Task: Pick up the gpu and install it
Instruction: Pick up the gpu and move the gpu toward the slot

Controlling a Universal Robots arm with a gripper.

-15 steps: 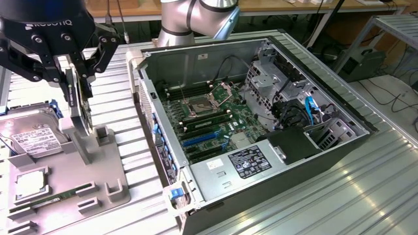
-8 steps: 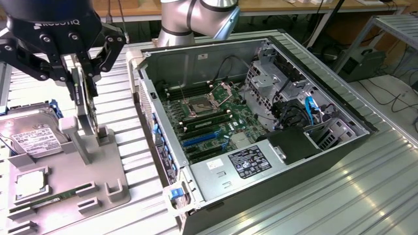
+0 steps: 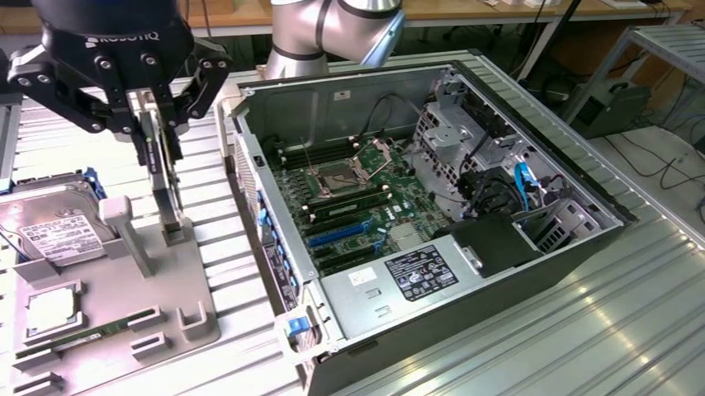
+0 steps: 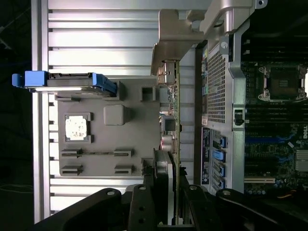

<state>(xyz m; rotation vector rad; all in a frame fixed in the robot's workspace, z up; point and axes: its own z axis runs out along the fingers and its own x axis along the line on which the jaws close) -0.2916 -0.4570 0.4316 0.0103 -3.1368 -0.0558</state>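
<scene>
The gpu stands on edge in a slot of the grey parts fixture, at the exterior view's left, beside the open computer case. In the wrist view the gpu shows edge-on, a thin green-edged card with its pale metal bracket at the far end. My gripper comes down over the card's top edge with one finger on each face, shut on it. The gripper straddles the card in the wrist view too. The card's foot still sits in the fixture.
A silver hard drive with blue rails leans in the fixture, and a processor chip and a green memory stick lie in it. The motherboard with blue slots lies inside the case. Everything rests on a ribbed metal table.
</scene>
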